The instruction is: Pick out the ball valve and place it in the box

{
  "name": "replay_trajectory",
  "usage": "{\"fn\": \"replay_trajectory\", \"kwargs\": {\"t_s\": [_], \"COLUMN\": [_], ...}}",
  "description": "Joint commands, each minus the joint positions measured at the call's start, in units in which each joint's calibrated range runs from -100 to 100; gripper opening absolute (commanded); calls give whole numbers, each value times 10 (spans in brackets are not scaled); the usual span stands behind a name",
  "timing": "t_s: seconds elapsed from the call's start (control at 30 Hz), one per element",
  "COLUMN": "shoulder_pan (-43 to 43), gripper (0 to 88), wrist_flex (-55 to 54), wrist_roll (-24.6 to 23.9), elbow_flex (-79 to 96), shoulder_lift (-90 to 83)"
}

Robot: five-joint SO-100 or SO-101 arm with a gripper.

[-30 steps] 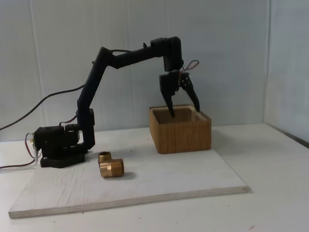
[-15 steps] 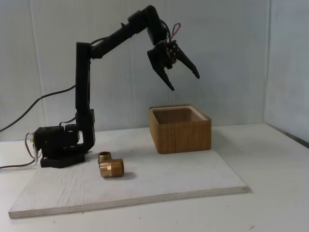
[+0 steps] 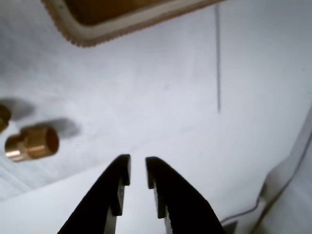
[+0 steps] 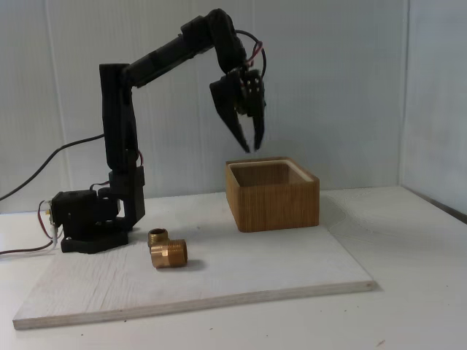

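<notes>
The ball valve is out of view. In the fixed view the light-brown wooden box (image 4: 273, 200) stands on the board right of centre; the wrist view catches its ribbed rim (image 3: 122, 22) at the top edge. My gripper (image 4: 251, 148) hangs in the air just above the box's left wall, pointing down. From the wrist camera, the gripper (image 3: 138, 165) has its jaws close together with a narrow gap, and nothing sits between them.
Two brass threaded fittings without handles lie on the white board (image 4: 255, 270) left of the box, and they also show in the wrist view (image 3: 31, 143). The arm's base (image 4: 87, 219) and cables sit at the far left.
The gripper rose out of the box, swung up and left, then tilted back down. Its jaws went from wide open to nearly together.
</notes>
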Motion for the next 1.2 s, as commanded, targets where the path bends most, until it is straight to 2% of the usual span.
{"fn": "replay_trajectory", "kwargs": {"t_s": [0.0,0.2,0.43,0.8,0.97,1.17], "shoulder_pan": [12,19,-4,-61,-75,-86], "gripper": [8,9,9,9,9,9], "wrist_flex": [5,5,-16,-244,-335,-393], "wrist_roll": [15,18,18,18,15,15], "elbow_flex": [21,109,274,693,815,916], "shoulder_lift": [-26,-72,-255,-528,-588,-631]}}
